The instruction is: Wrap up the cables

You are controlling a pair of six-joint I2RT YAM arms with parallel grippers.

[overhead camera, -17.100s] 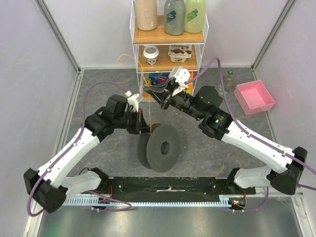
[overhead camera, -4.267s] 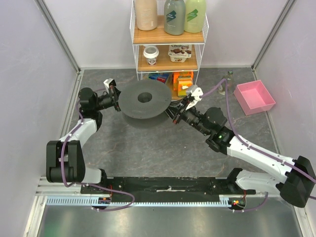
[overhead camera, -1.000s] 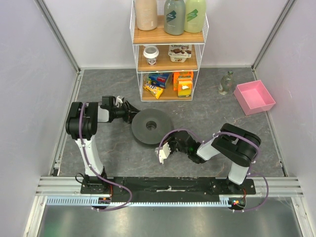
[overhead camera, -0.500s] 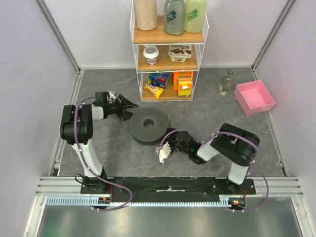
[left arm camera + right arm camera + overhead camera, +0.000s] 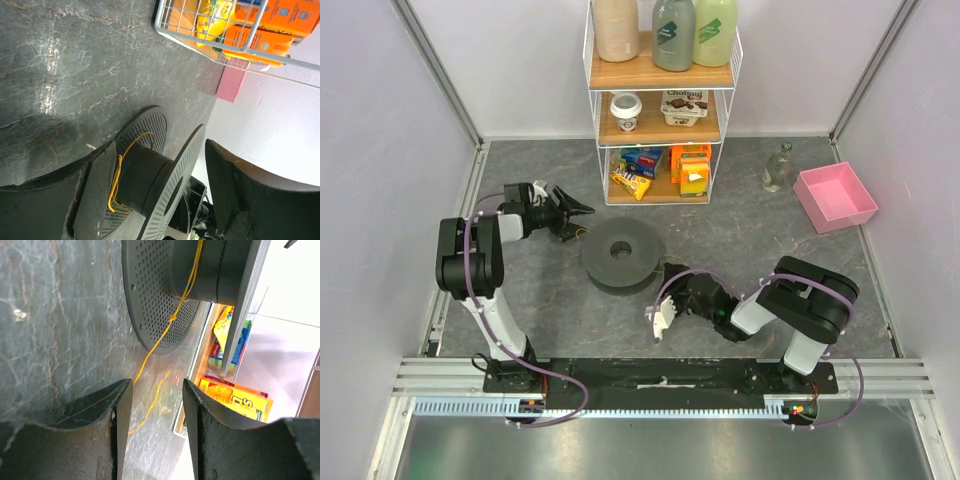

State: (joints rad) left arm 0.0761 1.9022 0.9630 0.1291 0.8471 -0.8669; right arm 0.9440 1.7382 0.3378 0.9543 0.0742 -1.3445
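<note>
Beside the spool [image 5: 622,253], both folded arms lie low, left gripper [image 5: 577,219] and right gripper [image 5: 657,322] open-jawed, holding nothing.

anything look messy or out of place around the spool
Yes: the yellow wire is not fully wound. Its tail leaves the spool and trails loose over the table.

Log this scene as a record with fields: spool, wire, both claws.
spool: dark grey, lying flat on the table
wire: yellow, some turns on the spool's core, loose end lying on the table
left claw: open, empty, beside the spool
right claw: open, empty, facing the spool
</note>
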